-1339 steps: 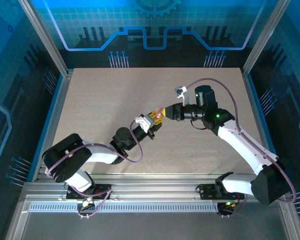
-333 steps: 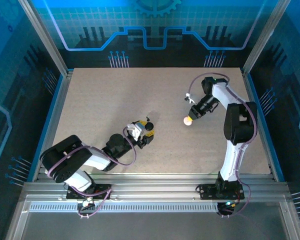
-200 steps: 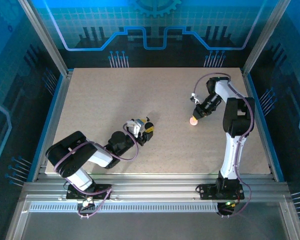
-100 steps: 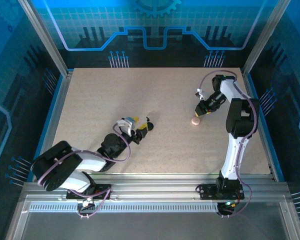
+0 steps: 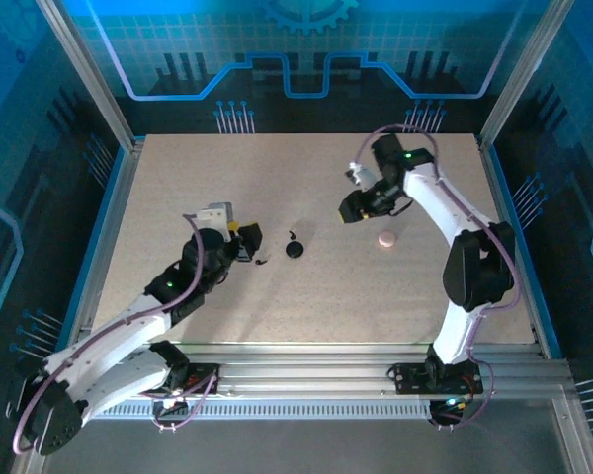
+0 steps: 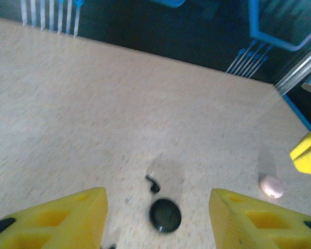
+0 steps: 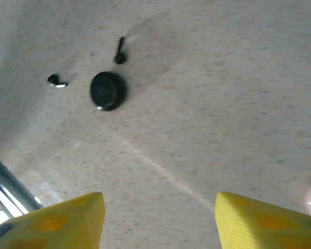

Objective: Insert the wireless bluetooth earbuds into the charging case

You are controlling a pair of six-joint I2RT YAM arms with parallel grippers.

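- While both hands hang above the bench [image 5: 178,178], nothing is being held. The left hand [image 5: 247,240] has its yellow fingers spread apart with nothing gripped between them, and the right hand [image 5: 350,209] is parted and empty too.
- A small round black case [image 5: 295,250] lies flat near the middle of the bench, just right of the left hand.
- One tiny black earbud [image 5: 291,235] lies just beyond the black case on its far side, close to it but apart.
- A second black earbud [image 5: 262,261] lies to the left of the case and a little nearer, between the case and the left hand.
- A small round pink case [image 5: 386,239] lies on its own further right, just near of the right hand.
- Judging by this layout, the black pair is the step in hand, since both black earbuds are loose and outside their case.
- The black case looks shut from above, though it is too small to be sure.
- The next move likely calls for the lid to be opened and the case steadied. A fine, well-centred pinch on one tiny earbud would follow. The left hand is best placed for the earbud beside it.
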